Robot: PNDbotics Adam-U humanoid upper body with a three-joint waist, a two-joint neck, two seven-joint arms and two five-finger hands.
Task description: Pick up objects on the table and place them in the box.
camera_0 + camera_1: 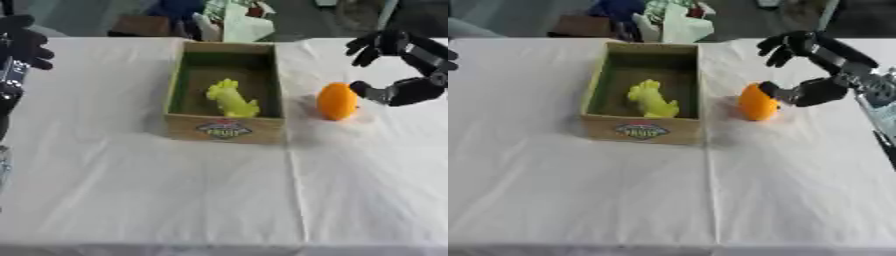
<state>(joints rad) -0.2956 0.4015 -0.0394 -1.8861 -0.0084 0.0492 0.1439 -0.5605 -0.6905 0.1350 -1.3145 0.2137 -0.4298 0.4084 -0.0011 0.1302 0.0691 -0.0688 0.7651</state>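
**Right hand nears the orange object beside the box**

Fingers of the left hand (24, 42) hang relaxed and idle at the desk's (131, 190) far-left edge. Mid-desk, the open brown cardboard box (224, 127) already holds a yellow-green toy (232, 98). Just right of it stands the smooth orange egg-shaped object (337, 101); the right hand (820, 90) is spread open above and to the right of it, not yet touching it, apparently shaping a grasp.

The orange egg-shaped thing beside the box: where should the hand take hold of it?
Around the wide middle of the orange egg-shaped object, from its right. It stands upright on the white cloth, and the right hand is still on its way, thumb higher than the object, fingers spread above.
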